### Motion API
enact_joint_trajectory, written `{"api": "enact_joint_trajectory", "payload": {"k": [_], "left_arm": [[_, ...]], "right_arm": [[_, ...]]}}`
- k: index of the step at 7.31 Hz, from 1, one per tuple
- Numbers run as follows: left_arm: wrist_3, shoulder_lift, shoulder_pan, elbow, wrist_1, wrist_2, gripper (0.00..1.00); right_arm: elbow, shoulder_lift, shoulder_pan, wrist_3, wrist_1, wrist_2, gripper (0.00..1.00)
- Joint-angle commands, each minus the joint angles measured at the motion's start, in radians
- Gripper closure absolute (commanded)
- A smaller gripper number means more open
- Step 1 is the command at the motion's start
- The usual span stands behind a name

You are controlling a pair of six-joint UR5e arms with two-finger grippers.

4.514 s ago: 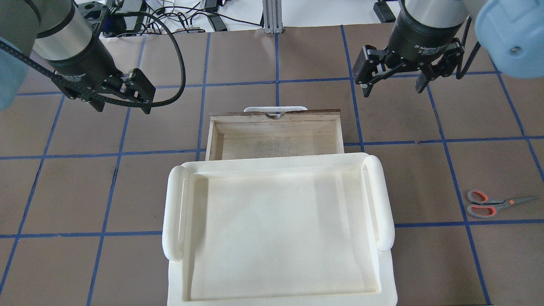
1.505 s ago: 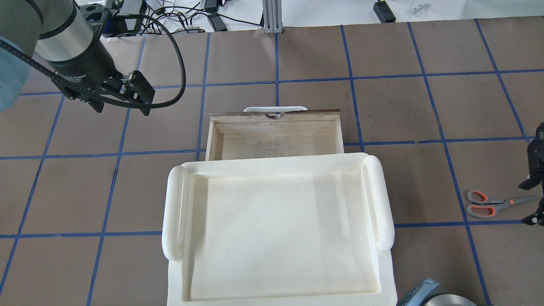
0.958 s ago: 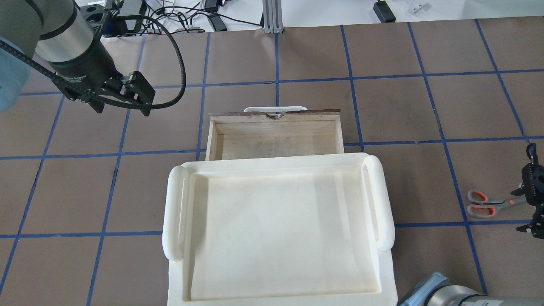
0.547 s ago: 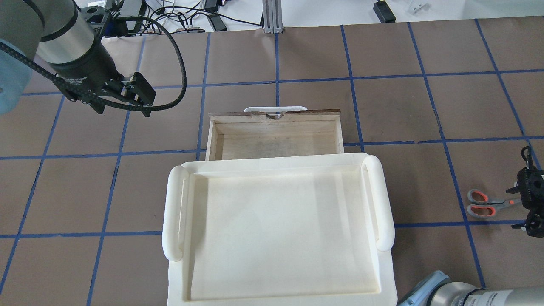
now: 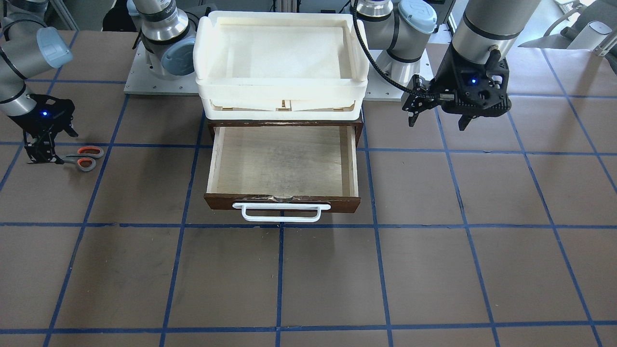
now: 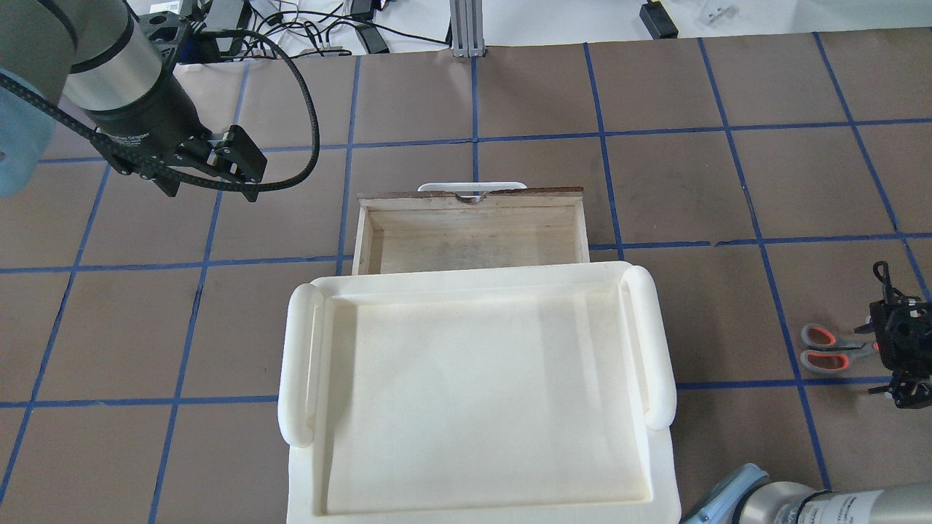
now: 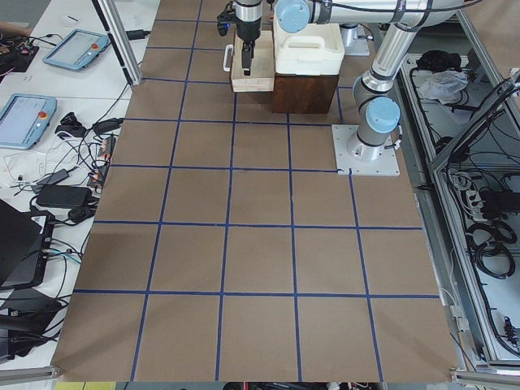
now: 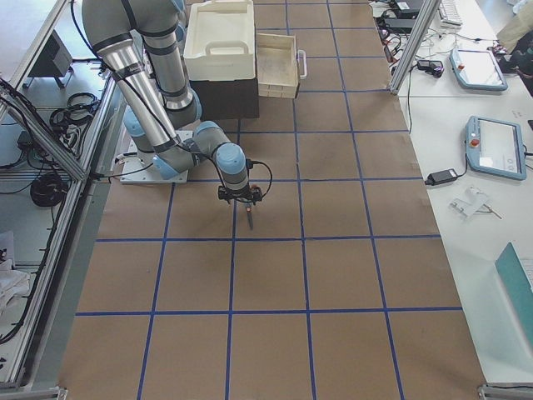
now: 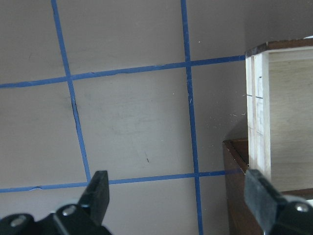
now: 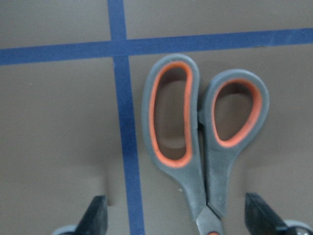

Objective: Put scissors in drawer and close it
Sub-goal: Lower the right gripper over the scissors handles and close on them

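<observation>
The scissors (image 6: 828, 348) lie flat on the table at the right, dark grey handles lined orange, also seen in the front view (image 5: 85, 158). My right gripper (image 6: 901, 356) is open and low over their blades. In the right wrist view its fingertips (image 10: 96, 218) stand on either side of the scissors (image 10: 205, 142) near the pivot. The wooden drawer (image 6: 473, 195) stands pulled open and holds nothing, with its white handle (image 5: 282, 212) at the front. My left gripper (image 6: 211, 183) is open and empty, raised to the left of the drawer (image 9: 274, 98).
A cream-white plastic tray (image 6: 655, 342) sits on top of the dark cabinet, above the drawer's rear part. Blue tape lines grid the brown table. Cables and devices lie beyond the far edge (image 6: 313, 29).
My right arm left the far right of the table and came down at the scissors. Over the last second its gripper crept along the blades toward the handles. The left arm barely moved.
</observation>
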Motion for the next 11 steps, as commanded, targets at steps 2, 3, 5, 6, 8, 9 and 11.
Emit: {"api": "enact_joint_trajectory", "payload": {"k": [2, 3, 5, 6, 8, 9, 11], "left_arm": [[0.000, 0.002, 0.000, 0.000, 0.000, 0.001, 0.00], [0.000, 0.002, 0.000, 0.000, 0.000, 0.001, 0.00], [0.002, 0.002, 0.000, 0.000, 0.001, -0.001, 0.00], [0.002, 0.002, 0.000, 0.000, 0.002, 0.001, 0.00], [0.002, 0.002, 0.000, 0.000, 0.002, 0.001, 0.00], [0.002, 0.002, 0.000, 0.000, 0.002, -0.001, 0.00], [0.002, 0.002, 0.000, 0.000, 0.002, -0.001, 0.00]], "right_arm": [[-0.009, 0.004, 0.011, -0.015, 0.000, -0.011, 0.07], [-0.019, 0.016, 0.012, -0.015, -0.002, -0.023, 0.08], [-0.029, 0.025, 0.032, -0.013, -0.002, -0.025, 0.08], [-0.029, 0.027, 0.054, -0.007, 0.000, -0.025, 0.08], [-0.035, 0.051, 0.074, -0.009, -0.002, -0.025, 0.09], [-0.052, 0.063, 0.074, -0.013, -0.003, -0.026, 0.10], [-0.055, 0.065, 0.075, -0.012, -0.002, -0.034, 0.17]]}}
